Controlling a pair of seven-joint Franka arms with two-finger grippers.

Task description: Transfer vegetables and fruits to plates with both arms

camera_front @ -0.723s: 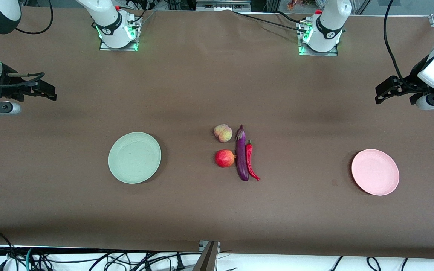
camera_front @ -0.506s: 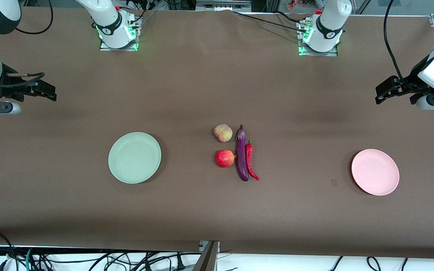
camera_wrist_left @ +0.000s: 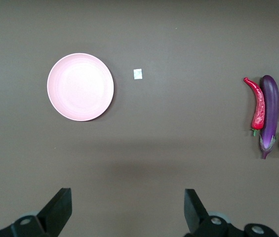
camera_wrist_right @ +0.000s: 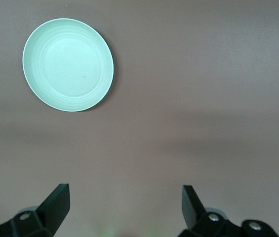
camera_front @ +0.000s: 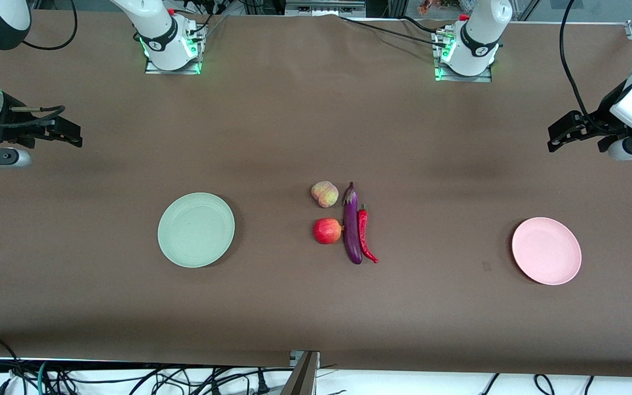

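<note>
While both arms wait at the frame's side edges, the stock sits on a brown counter (camera_front: pixel 294 137) as follows.

Item 1, eggplant (camera_front: pixel 352 225): purple, lying lengthwise at frame centre, cap toward the top of the frame. Also seen at the edge of the left wrist view (camera_wrist_left: pixel 269 113).

Item 2, chili (camera_front: pixel 365 233): red, green stem, just beside the eggplant on the side toward the left arm's end, about parallel to it.

Item 3, apple (camera_front: pixel 327 231): red, round, touching or nearly touching the eggplant on the side toward the right arm's end.

Item 4, peach (camera_front: pixel 324 194): yellow-pink, directly above the apple in the frame, farther from the front camera, close beside the eggplant's cap.

Item 5, green plate (camera_front: pixel 196 230): centre-left of the frame, well apart from the produce, nothing on it.

Item 6, pink plate (camera_front: pixel 546 250): lower right of the frame, well apart from the produce, nothing on it. A small pale tag (camera_wrist_left: pixel 138 74) lies on the counter near it.

Item 7, left end effector (camera_front: pixel 560 134): upper right edge of the frame, over bare counter, released, fingers (camera_wrist_left: pixel 58 210) spread wide, grasping nothing.

Item 8, right end effector (camera_front: pixel 66 134): upper left edge of the frame, over bare counter, released, fingers (camera_wrist_right: pixel 55 202) spread wide, grasping nothing.
</note>
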